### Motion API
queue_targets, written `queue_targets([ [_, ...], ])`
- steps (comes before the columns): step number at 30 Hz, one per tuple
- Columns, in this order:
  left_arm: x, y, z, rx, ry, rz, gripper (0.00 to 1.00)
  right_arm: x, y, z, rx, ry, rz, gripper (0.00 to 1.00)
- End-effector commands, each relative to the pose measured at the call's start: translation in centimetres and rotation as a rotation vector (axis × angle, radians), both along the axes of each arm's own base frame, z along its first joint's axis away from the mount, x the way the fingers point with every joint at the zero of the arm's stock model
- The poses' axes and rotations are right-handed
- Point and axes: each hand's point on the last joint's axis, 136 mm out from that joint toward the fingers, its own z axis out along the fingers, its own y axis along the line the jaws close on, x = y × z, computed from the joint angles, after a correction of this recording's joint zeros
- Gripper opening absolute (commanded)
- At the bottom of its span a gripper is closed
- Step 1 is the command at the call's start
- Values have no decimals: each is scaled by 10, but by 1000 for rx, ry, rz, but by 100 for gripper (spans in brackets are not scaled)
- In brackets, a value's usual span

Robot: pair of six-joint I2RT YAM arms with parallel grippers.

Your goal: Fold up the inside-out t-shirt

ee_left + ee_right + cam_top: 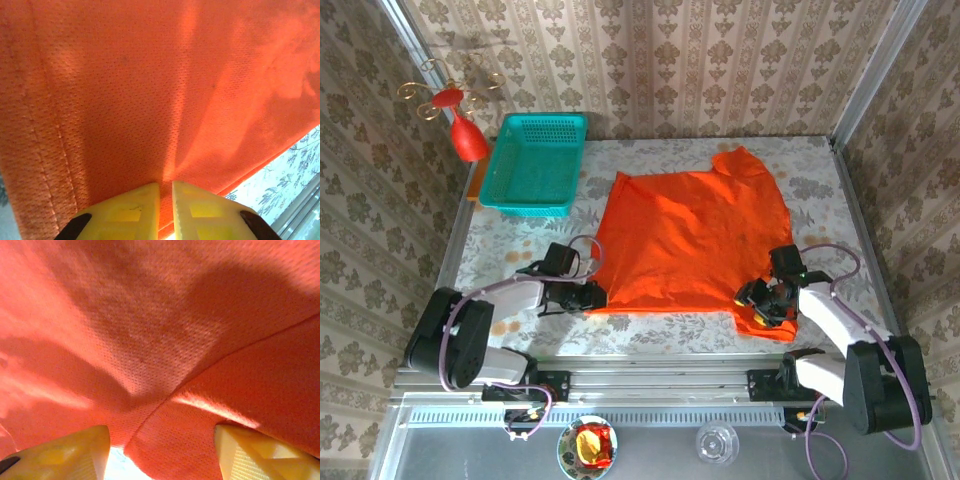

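We see the inside-out t-shirt (685,240) spread mostly flat on the surface (660,332), centre to right, just right of the teal basket (525,205). No fold shows yet, so we judge the task barely started: all folds are left. Left claw (590,296) sits at the near-left hem corner. In the left wrist view its fingers are nearly together with the fabric edge running into them, so it looks pinched on the hem. Right claw (760,303) is at the near-right corner, fingers wide apart, cloth bunched between them, not clamped. Likely 1 corner grabbed and 1 pending.
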Motion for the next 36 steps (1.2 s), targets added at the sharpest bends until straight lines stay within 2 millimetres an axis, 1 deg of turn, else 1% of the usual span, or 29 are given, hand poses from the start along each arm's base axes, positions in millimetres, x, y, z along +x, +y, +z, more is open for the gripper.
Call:
queue_targets([
  [1,-15,12,-12,65,57,47,15,-26,-26,-12,-120,97,-143,60],
  [4,-21,15,-10,73,60,65,16,-31,-34,-7,-149,102,-211,61],
  [5,-26,11,-8,73,53,45,16,-35,-39,-4,-173,115,-243,65],
  [7,-28,9,-1,66,40,48,18,-39,-46,5,-208,133,-271,65],
  [8,-28,8,3,60,30,48,18,-38,-46,11,-212,129,-267,65],
  [10,-26,5,15,44,1,45,20,-28,-41,21,-187,87,-242,65],
  [12,-20,2,29,26,-40,45,21,-10,-27,33,-114,1,-178,64],
  [13,-15,0,37,16,-65,42,21,4,-16,40,-55,-63,-135,63],
  [15,-7,-4,49,4,-113,29,21,22,2,50,39,-148,-63,63],
  [17,2,-4,51,27,-140,21,21,38,21,58,132,-230,17,63],
  [18,6,-3,48,42,-139,21,21,45,25,61,154,-254,34,63],
  [21,11,-6,31,57,-85,10,17,55,36,53,199,-241,83,64],
  [23,8,-6,15,71,-34,6,16,56,37,38,196,-188,102,64],
  [25,3,-5,0,70,-6,17,16,51,31,20,164,-119,90,64],
  [28,-11,-1,-15,79,53,27,16,34,16,-6,89,2,28,64],
  [30,-23,2,-20,90,84,25,16,24,10,-14,58,51,-7,64],
  [33,-37,5,-19,94,103,25,16,14,1,-14,15,91,-73,64],
  [34,-39,6,-16,95,97,24,16,5,-3,-14,-4,120,-95,64],
  [36,-36,8,-6,107,73,21,16,4,-4,-7,-5,102,-112,64],
])
